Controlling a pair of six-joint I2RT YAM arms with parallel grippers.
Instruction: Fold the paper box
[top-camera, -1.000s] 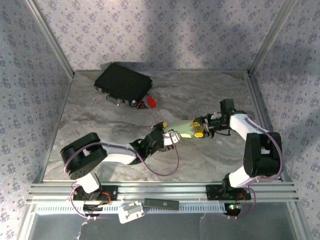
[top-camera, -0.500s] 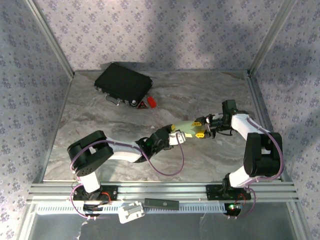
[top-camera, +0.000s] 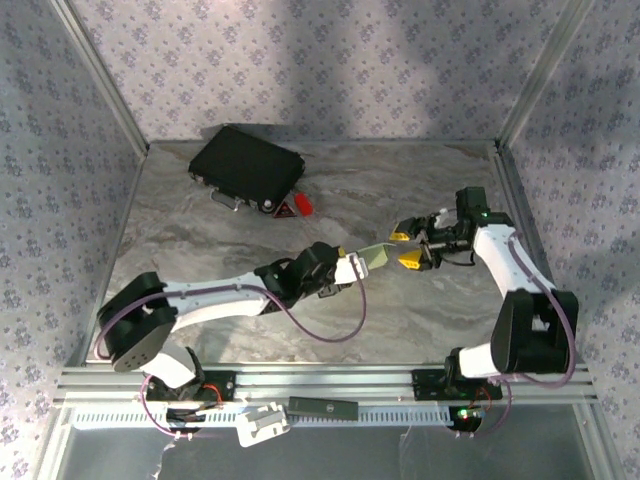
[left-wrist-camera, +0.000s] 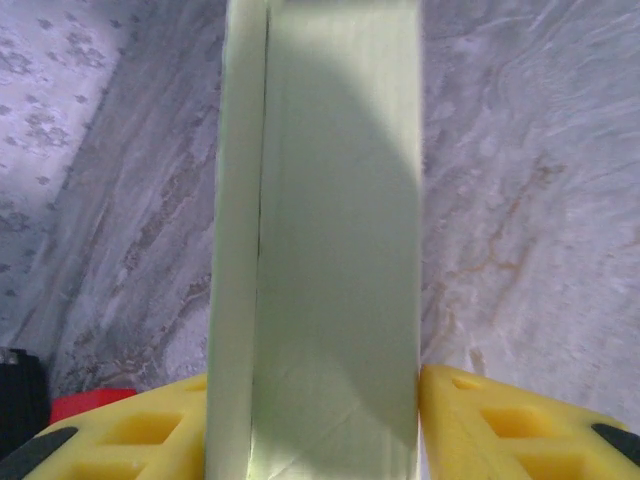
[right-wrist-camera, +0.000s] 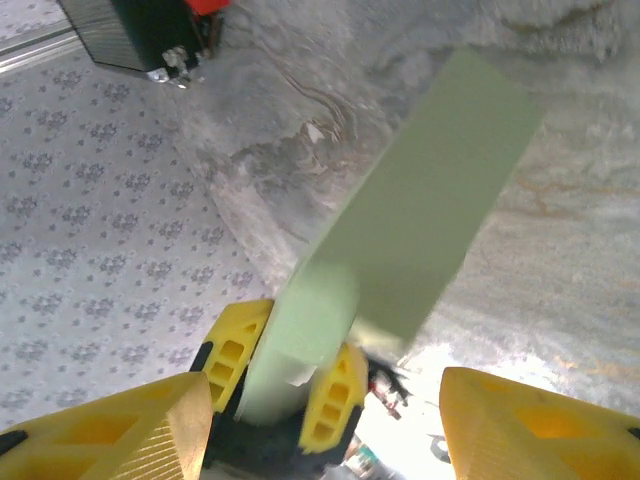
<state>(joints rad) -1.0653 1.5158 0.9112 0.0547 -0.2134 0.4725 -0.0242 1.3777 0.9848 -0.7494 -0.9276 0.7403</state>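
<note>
The paper box (top-camera: 374, 258) is a pale green, flat rectangular piece held off the table near the middle. My left gripper (top-camera: 350, 268) is shut on its near end. In the left wrist view the paper box (left-wrist-camera: 330, 250) runs straight up between the yellow fingers (left-wrist-camera: 500, 425), which press on both of its edges. My right gripper (top-camera: 408, 247) stands open just right of the box's far end, apart from it. In the right wrist view the paper box (right-wrist-camera: 430, 210) slants away from its spread fingers (right-wrist-camera: 530, 425).
A black case (top-camera: 247, 167) lies at the back left with a small red object (top-camera: 302, 204) beside it. Aluminium rails edge the table on the left, right and front. Bare marble table (top-camera: 200, 240) lies between the case and the arms.
My right gripper has opened, let go of the paper box and drawn back to the right. My left gripper has closed on the box, and that arm has stretched further out.
</note>
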